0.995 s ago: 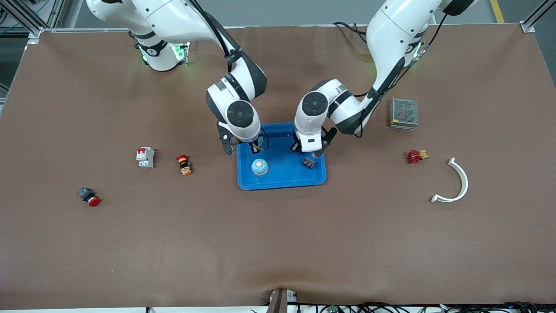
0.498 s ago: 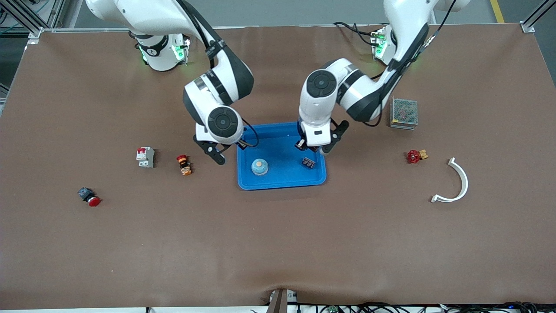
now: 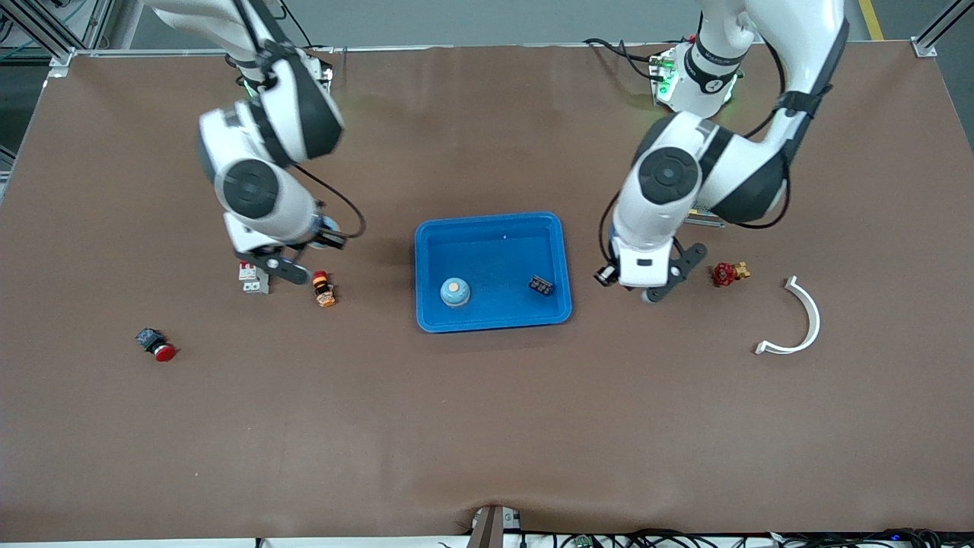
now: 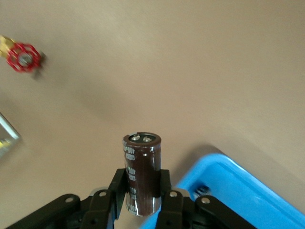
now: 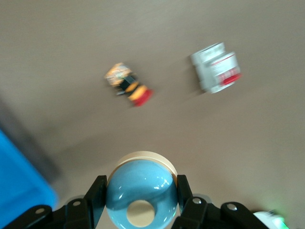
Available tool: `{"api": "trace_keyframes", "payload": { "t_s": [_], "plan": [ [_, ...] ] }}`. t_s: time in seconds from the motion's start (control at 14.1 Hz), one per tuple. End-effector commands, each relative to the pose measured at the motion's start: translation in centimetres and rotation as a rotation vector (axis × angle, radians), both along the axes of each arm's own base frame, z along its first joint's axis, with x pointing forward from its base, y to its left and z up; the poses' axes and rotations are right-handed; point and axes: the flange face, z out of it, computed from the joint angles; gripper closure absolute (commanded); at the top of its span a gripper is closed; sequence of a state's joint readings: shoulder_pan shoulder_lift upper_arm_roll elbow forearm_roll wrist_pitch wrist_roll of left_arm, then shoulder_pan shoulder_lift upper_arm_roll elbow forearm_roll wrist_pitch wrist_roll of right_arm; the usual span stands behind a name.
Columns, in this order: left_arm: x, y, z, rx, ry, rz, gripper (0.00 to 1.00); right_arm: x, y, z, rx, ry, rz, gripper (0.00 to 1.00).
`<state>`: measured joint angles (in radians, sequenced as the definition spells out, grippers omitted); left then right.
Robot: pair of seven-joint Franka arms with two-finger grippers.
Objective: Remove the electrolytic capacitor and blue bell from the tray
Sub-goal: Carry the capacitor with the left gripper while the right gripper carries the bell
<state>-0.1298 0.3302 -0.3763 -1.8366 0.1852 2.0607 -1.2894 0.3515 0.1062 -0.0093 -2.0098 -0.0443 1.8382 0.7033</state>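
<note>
My right gripper (image 5: 141,200) is shut on a blue bell (image 5: 141,193). In the front view it (image 3: 326,228) is over the table just beyond the red-orange push button (image 3: 323,289), with the bell's blue edge (image 3: 329,224) showing. My left gripper (image 4: 142,193) is shut on a dark brown capacitor (image 4: 142,171). In the front view it (image 3: 609,275) holds the capacitor (image 3: 604,275) over the table between the tray and the red valve (image 3: 724,273). A second blue dome with an orange top (image 3: 455,291) and a small dark block (image 3: 541,285) lie in the tray.
A white circuit breaker (image 3: 253,278) and a red-capped button (image 3: 157,344) lie toward the right arm's end. A metal mesh box (image 3: 708,217) and a white curved piece (image 3: 799,320) lie toward the left arm's end. The tray's corner (image 4: 238,186) shows in the left wrist view.
Both arms have swung outward from over the tray, the right toward the push button, the left toward the red valve. The dome and the dark block in the tray have not moved.
</note>
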Motion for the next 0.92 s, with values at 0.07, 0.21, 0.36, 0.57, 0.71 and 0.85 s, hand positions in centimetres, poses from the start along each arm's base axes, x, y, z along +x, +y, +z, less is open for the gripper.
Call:
{"api": "trace_keyframes", "payload": {
  "t_s": [0.07, 0.21, 0.36, 0.57, 0.71, 0.85],
  "plan": [
    [0.5, 4.0, -1.8, 0.033, 0.061, -0.055, 1.00, -1.8, -7.7, 2.4, 0.022, -0.036, 0.110, 1.00],
    [0.3, 4.3, -2.9, 0.036, 0.082, -0.062, 1.00, -1.0, -11.0, 3.0, 0.043, -0.058, 0.136, 1.00],
    [0.3, 5.4, -3.7, 0.044, 0.099, -0.059, 1.00, -0.1, -13.9, 3.3, 0.061, -0.095, 0.162, 1.00],
    [0.9, 7.6, -5.4, 0.063, 0.124, -0.068, 1.00, 1.0, -18.6, 3.3, 0.080, -0.165, 0.206, 1.00],
    [0.6, 8.8, -6.0, 0.088, 0.132, -0.068, 1.00, 1.7, -21.3, 2.7, 0.083, -0.191, 0.225, 1.00],
    [0.5, 9.1, -6.1, 0.090, 0.136, -0.061, 1.00, 2.6, -23.1, 0.7, 0.084, -0.195, 0.216, 1.00]
  ]
}}
